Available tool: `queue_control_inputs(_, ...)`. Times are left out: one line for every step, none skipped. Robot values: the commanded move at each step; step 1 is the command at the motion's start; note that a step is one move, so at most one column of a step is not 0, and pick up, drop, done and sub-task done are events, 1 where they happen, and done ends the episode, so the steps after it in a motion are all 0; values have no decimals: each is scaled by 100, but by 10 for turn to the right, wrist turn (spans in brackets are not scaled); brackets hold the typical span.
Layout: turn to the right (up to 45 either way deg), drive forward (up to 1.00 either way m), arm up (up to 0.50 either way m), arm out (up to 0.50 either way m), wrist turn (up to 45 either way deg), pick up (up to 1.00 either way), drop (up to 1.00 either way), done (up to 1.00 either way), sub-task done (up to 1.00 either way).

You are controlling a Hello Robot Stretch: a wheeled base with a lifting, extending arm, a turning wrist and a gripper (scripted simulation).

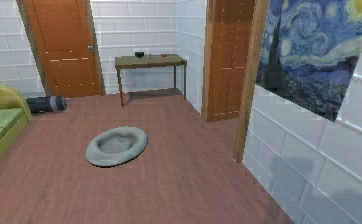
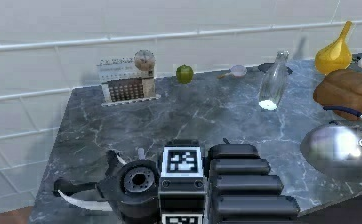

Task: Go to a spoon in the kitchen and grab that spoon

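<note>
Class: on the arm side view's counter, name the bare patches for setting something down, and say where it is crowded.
Bare: the counter between the green fruit, glass bottle and kettle; also its left, near the rack. Crowded: the right end.

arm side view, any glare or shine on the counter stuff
Arm side view: bright highlights on the metal kettle, a pale glint on the glass bottle, a soft sheen on the marble counter. Forward view: the wooden table looks matte, no glare.
</note>
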Motion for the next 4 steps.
queue_control_inputs(0,0,0,0,240,0,0,0,0)
queue_control_inputs(0,0,-14,0,0,0,0,0,0)
queue_control_inputs(0,0,0,0,0,100,0,0,0)
queue_control_inputs(0,0,10,0,0,0,0,0,0)
